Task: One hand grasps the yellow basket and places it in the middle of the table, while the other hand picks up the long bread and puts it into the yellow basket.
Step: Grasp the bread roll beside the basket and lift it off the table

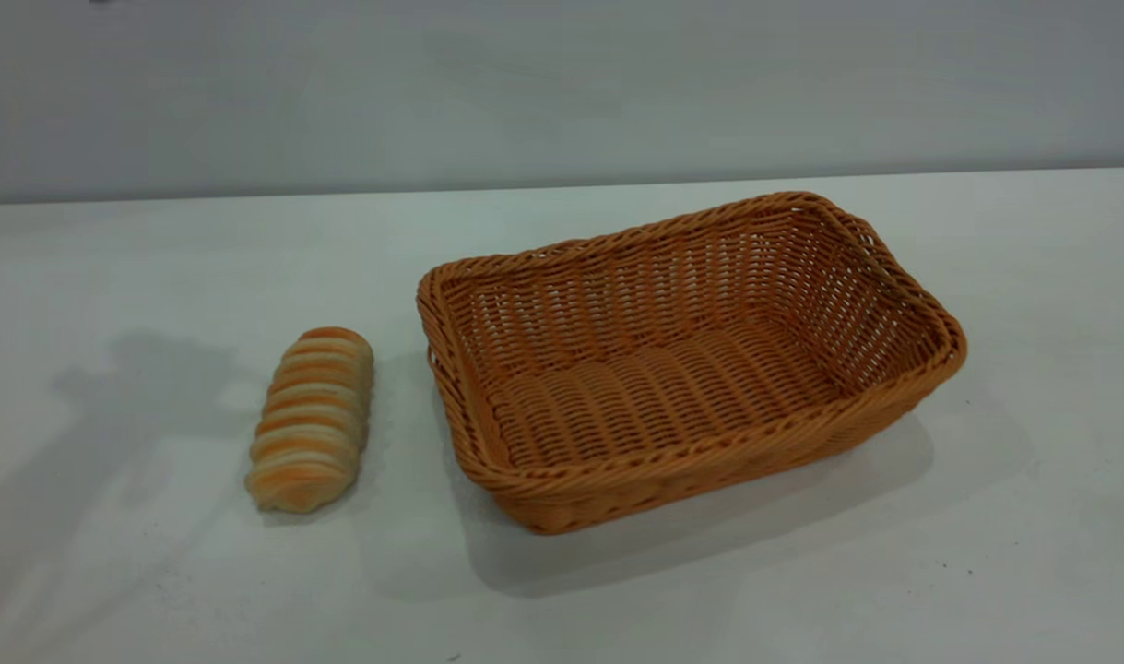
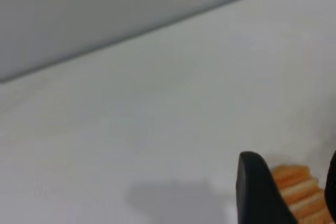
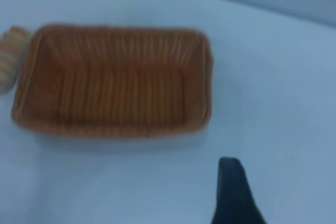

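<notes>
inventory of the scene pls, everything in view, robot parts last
yellow basket: 1, orange-tan wicker, empty, on the table right of centre in the exterior view.
long bread: 1, golden and cream stripes, flat on the table left of the basket, apart from it.
table: 1, white, a few dark specks.
wall: 1, grey, behind the table.
left gripper: 1, black, jaws open, high above the table, away from the bread.
right gripper finger: 1 seen, black, above bare table beside the basket.
</notes>
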